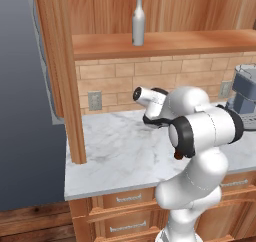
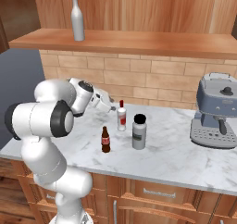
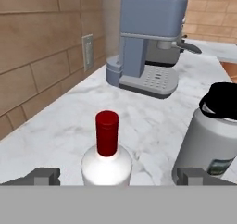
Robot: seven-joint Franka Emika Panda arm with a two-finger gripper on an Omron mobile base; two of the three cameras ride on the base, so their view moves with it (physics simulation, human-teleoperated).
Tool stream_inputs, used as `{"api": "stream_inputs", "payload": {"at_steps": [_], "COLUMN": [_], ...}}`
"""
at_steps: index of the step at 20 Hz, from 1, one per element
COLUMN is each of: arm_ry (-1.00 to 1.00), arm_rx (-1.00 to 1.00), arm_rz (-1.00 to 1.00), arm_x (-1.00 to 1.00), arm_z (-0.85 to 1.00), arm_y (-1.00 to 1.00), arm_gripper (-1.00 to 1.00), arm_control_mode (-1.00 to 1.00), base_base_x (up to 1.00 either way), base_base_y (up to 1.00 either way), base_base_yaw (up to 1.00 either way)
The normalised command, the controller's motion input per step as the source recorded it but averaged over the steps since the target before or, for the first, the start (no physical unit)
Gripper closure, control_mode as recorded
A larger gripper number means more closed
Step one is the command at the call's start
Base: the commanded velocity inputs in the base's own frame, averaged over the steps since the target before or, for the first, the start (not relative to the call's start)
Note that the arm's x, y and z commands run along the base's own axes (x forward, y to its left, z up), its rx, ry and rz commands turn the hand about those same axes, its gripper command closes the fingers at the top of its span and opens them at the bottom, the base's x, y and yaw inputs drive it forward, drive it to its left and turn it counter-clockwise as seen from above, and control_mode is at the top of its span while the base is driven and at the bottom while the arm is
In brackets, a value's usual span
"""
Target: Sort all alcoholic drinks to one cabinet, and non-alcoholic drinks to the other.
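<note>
The silver-grey wine-shaped bottle (image 1: 138, 21) (image 2: 77, 18) stands upright on the bottom board of the open wooden cabinet (image 1: 175, 43) (image 2: 139, 41). On the marble counter stand the white bottle with a red cap (image 2: 121, 116) (image 3: 107, 156) and, nearer the front edge, the small brown cola bottle (image 2: 106, 140). My gripper (image 2: 113, 108) (image 3: 119, 177) is open right at the white bottle. In the hand view its fingertips (image 3: 44, 176) stand wide on either side of the bottle's shoulder without touching it.
A short grey bottle with a black cap (image 2: 139, 132) (image 3: 210, 135) stands just right of the white one. A blue-grey coffee machine (image 2: 216, 112) (image 1: 245, 93) (image 3: 143, 42) sits further right. The cabinet door (image 1: 60, 61) hangs open at the left. A wall outlet (image 1: 94, 100) is on the brick backsplash.
</note>
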Motion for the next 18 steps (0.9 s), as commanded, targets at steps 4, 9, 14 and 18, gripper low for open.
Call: {"api": "stream_inputs", "payload": {"at_steps": [4,9,14,18], "arm_ry": [0.00,0.00,0.00,0.00], "arm_rx": [0.00,0.00,0.00,0.00], "arm_rz": [0.00,-0.01,-0.03,-0.04], "arm_x": [0.14,0.11,0.00,0.00], "arm_z": [-0.03,-0.05,-0.07,-0.03], "arm_y": [0.00,0.00,-0.14,-0.21], "arm_gripper": [-1.00,-1.00,-1.00,-1.00], "arm_control_mode": [-1.00,-1.00,-1.00,-1.00], "base_base_x": [0.00,0.00,0.00,0.00], "base_base_y": [0.00,0.00,0.00,0.00], "base_base_yaw": [0.00,0.00,0.00,0.00]}}
